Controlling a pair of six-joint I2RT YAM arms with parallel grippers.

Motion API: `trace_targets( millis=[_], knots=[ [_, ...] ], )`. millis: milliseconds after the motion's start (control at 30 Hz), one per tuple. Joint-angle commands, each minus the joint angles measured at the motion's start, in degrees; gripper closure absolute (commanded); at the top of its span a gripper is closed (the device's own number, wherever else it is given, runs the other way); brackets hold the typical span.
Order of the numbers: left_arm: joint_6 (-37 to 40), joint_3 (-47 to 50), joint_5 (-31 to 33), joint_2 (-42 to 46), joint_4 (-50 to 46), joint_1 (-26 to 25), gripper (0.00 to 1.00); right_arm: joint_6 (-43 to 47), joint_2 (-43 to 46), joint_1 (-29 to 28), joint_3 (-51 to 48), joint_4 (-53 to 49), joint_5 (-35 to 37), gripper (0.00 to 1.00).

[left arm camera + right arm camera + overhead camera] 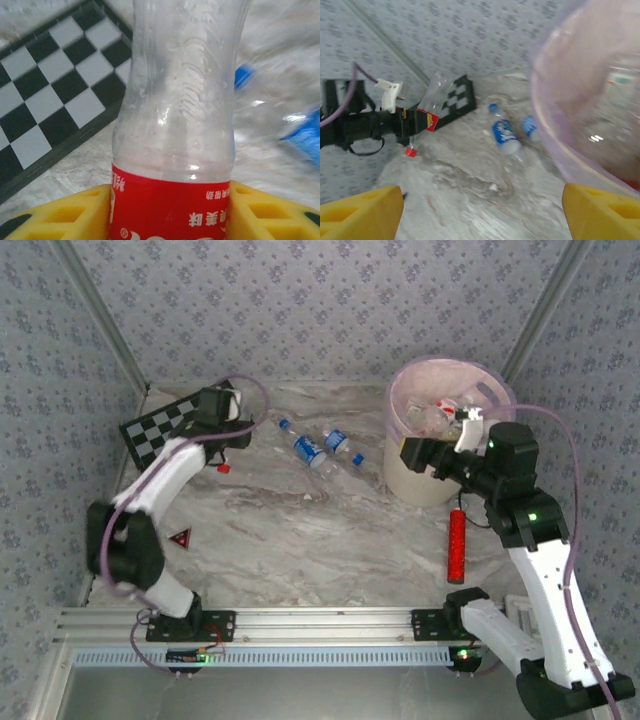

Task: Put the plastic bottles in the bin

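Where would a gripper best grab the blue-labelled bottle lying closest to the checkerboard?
Probably across its labelled middle, coming straight down from above. The blue-labelled bottle lies flat on the table, cap toward the far left, so the jaws should straddle its width. A second bottle lies close on its right; mind that side.

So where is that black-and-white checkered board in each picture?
Top external: the checkered board lies at the far left, above mid-height.
Left wrist: upper left, behind the red-labelled bottle.
Right wrist: just left of centre, behind that bottle.
Shared landmark: the left gripper holding the bottle, right beside the board.
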State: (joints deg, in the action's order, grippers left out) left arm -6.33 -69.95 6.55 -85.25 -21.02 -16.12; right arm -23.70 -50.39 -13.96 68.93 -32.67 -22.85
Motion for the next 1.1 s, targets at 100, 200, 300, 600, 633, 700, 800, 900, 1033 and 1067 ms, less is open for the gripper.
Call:
trace_targets(
  millis=[100,200,300,600,633,700,800,900,1033,1067],
  knots=[
    [-7.4,18.9,-13.7,20.9,20.7,-8.8,0.53,-2.4,-9.2,-8.7,6.0,9.9,-3.8,0.13],
    [-9.4,24.5,-14.6,26.0,27.3,-15.1,0.54,-2.1,-14.1,-12.4,9.5,9.8,-4.1,0.09],
    [-10.9,27.6,-15.5,28.1,32.1,-20.3,0.56,-2.0,-18.0,-14.6,12.3,9.4,-5.2,0.03],
    [-12.7,30.8,-16.5,26.9,43.0,-27.9,0.56,-0.7,-24.4,-16.0,15.0,4.2,-5.7,0.01],
    [-12.6,30.6,-16.7,26.4,43.3,-28.4,0.56,-0.3,-24.8,-15.9,15.3,3.2,-5.0,0.02],
    [-12.5,30.0,-16.8,25.9,43.1,-28.8,0.56,0.4,-25.0,-15.7,15.8,2.5,-5.0,0.04],
    [-11.8,29.5,-16.9,25.5,43.3,-29.7,0.56,0.5,-25.3,-15.3,15.9,2.6,-5.5,0.08],
    [-11.3,28.6,-16.9,24.5,43.0,-30.5,0.56,0.5,-25.4,-14.9,16.2,2.8,-7.4,0.13],
    [-11.4,27.5,-16.9,22.4,42.9,-31.1,0.56,0.1,-25.6,-14.6,16.7,3.5,-9.9,0.30],
    [-11.6,27.3,-16.7,22.1,42.9,-31.1,0.56,0.3,-25.5,-14.6,16.9,3.2,-9.8,0.34]
  ],
)
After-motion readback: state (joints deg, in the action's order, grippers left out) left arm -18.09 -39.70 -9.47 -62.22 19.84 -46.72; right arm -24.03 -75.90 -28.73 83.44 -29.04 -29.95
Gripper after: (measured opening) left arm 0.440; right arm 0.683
